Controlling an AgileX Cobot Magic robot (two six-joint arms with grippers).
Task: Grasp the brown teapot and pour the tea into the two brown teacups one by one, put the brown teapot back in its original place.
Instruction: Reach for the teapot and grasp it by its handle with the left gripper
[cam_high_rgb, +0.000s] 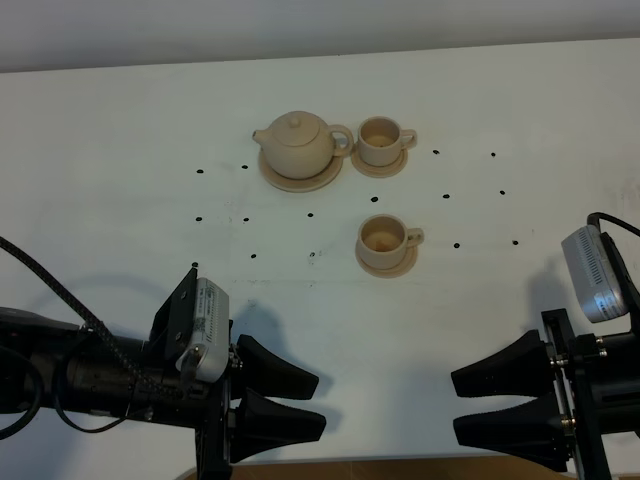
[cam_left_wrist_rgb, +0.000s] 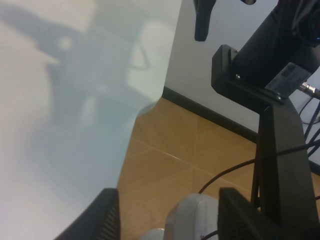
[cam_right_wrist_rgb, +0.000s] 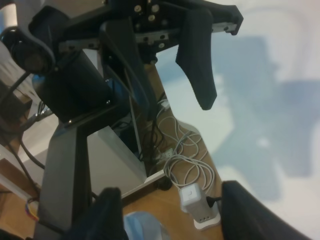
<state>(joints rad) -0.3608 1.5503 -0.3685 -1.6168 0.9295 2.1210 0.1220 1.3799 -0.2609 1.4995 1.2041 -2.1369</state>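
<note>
The teapot (cam_high_rgb: 297, 140) sat on its plate (cam_high_rgb: 300, 182) at the far middle of the table (cam_high_rgb: 120, 200), spout to the left and handle toward the far cup (cam_high_rgb: 380, 138) just beside it. The near cup (cam_high_rgb: 381, 238) stood closer to the arms, apart from the teapot, with bare table all round it. Each cup rested on a saucer (cam_high_rgb: 383, 166).

The left gripper (cam_high_rgb: 320, 403) lay at the table's near edge on the left. Its jaws were spread wide and empty, tips pointing toward the middle. The left wrist view showed that edge running between its fingers, with the floor (cam_left_wrist_rgb: 175, 150) beyond. The right gripper (cam_high_rgb: 454, 405) lay at the near edge on the right, jaws likewise wide and empty, facing the left one across a clear gap. A broad stretch of bare table separated both from the near cup.
</note>
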